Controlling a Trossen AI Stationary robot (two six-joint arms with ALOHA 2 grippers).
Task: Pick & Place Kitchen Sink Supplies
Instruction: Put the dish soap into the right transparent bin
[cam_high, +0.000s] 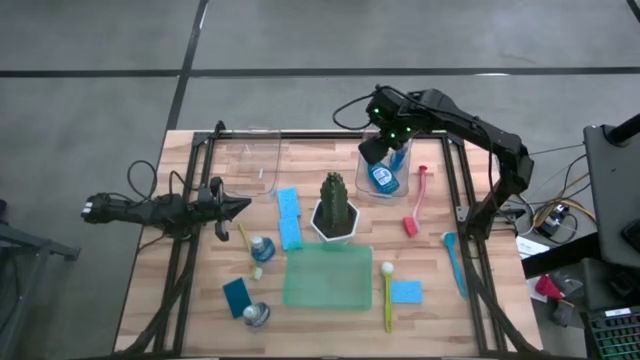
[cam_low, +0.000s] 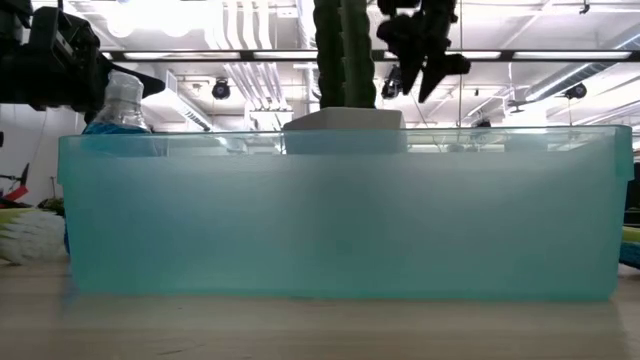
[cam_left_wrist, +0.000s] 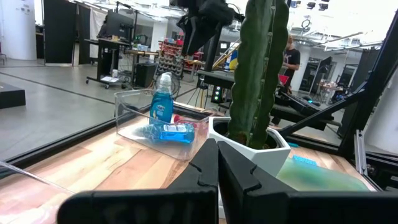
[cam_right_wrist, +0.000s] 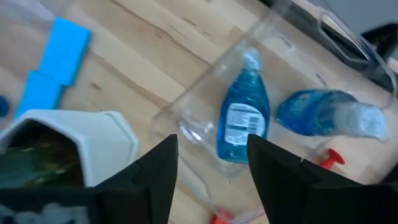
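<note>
Green translucent tray (cam_low: 340, 215) fills your low view, smooth-walled. Look far right on the worktop (cam_high: 200, 300): your right gripper (cam_right_wrist: 211, 165) hangs over the clear bin (cam_high: 372, 185), jaws parted, gripping nothing. Below, a clear plastic bottle of blue liquid (cam_right_wrist: 241, 121) lies flat, cap pointing away from the plant pot (cam_right_wrist: 81, 140); a second bottle (cam_right_wrist: 329, 115) stands upright beside it. Your left gripper (cam_high: 235, 207) waits at left, jaws clenched, empty.
</note>
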